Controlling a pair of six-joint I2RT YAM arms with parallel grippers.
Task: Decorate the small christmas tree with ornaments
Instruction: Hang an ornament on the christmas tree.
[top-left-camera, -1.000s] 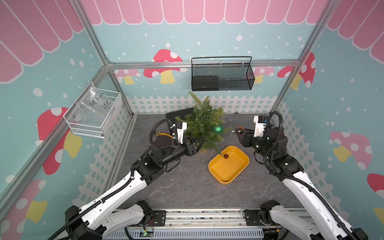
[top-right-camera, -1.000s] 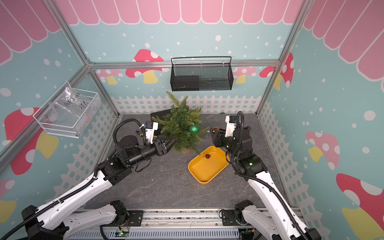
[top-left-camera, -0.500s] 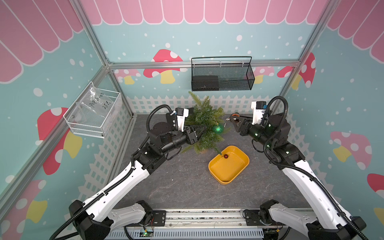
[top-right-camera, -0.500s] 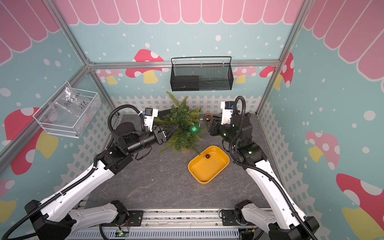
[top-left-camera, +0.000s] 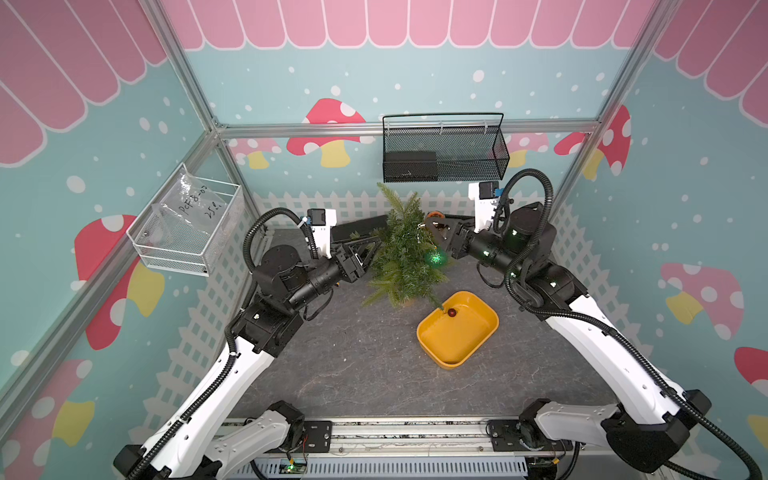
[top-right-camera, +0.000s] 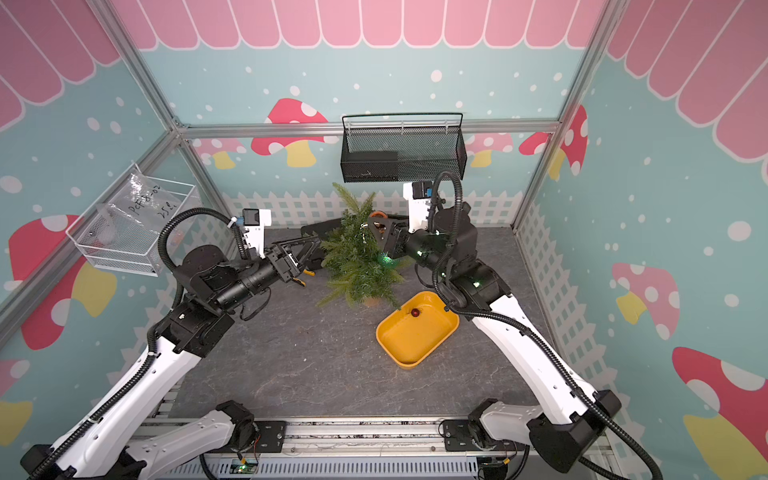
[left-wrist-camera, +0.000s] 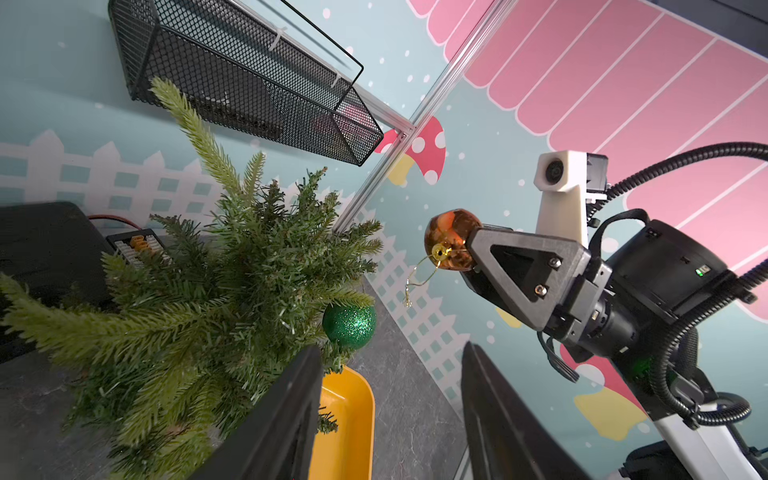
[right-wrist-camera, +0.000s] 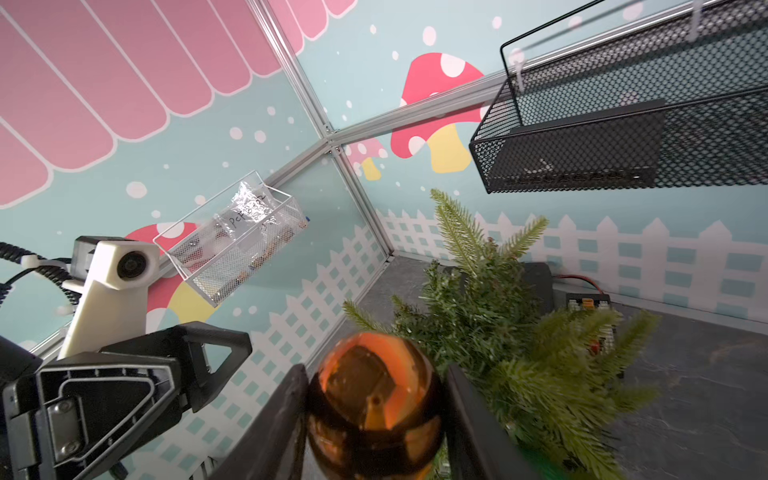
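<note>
End effector (right-wrist-camera: 376, 370) around bauble (right-wrist-camera: 374, 409) (bag (top-left-camera: 192, 204) "PCF8-02")

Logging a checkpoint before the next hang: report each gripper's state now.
Left gripper: open, empty.
Right gripper: closed on the shiny copper-orange round ball ornament with a gold cap.

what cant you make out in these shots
- small christmas tree: base mostly buried under its own branches in both top views.
- green ball: hanging loop lost among needles in the left wrist view.
- copper ball: lower part cut off by the right wrist picture's edge, sides covered by the right gripper.
- red ball in the yellow tray: too small in the top views to show a cap or loop.
</note>
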